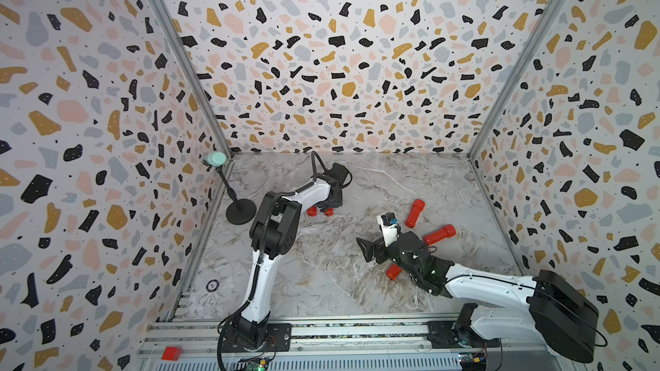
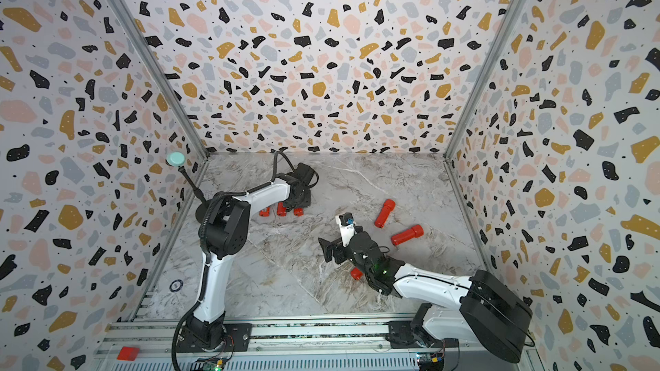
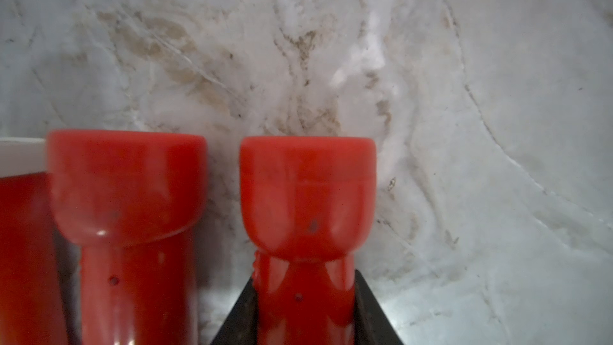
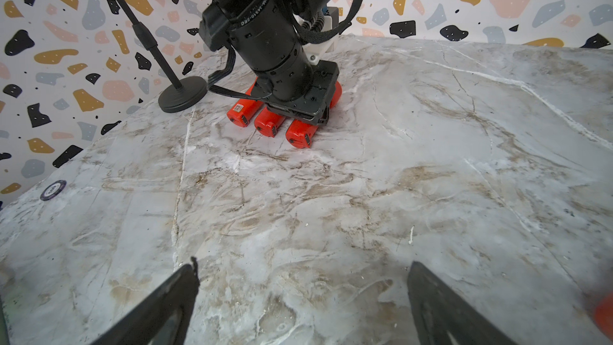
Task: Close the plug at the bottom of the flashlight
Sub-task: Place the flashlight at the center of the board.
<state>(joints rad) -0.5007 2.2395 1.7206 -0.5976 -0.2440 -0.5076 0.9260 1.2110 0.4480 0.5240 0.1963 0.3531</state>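
Three flashlights (image 4: 269,124) abreast (on table (image 4: 331,210))

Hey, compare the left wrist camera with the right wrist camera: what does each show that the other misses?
Only the left wrist view: a close look at the wide front ends of the red flashlights, with the left gripper clamping one flashlight at its neck.
Only the right wrist view: three flashlight rear ends in a row, the black stand, a round token, and the right gripper wide open over the table.
Both: the red flashlights and the marble table.

White arm links (image 1: 262,280), black joints (image 1: 276,226) — ribbed black cable (image 2: 203,233), dark tapered jaws
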